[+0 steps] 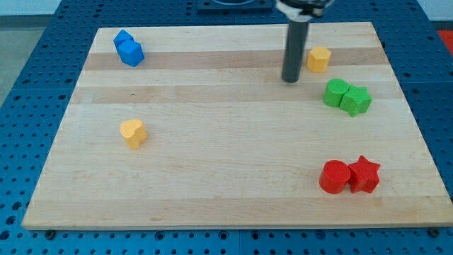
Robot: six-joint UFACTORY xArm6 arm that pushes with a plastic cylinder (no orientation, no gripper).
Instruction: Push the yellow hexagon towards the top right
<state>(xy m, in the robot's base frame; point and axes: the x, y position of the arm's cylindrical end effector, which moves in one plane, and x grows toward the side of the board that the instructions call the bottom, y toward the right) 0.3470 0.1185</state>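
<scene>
Nearest the view's bottom edge: red cylinder (334, 176) touching red star (365, 174), lower right of the pale wooden desk (226, 184). Yellow heart-like block (132, 132) at left. Two green blocks (347, 96), touching, at right. Two blue blocks (129, 49), touching, top left. Yellow hexagon (318, 59), top right. Blue pegboard (28, 85) surrounds the desk. End effector: plain rod, nothing held; my tip (290, 79) just left of the hexagon, apart.

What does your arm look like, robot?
It's a straight, round, dark grey rod, smooth and plain, with no markings or cables along it that show. At the view's top it joins a wider black and silver collar. My tip is flat and blunt, just left of the yellow hexagon.
</scene>
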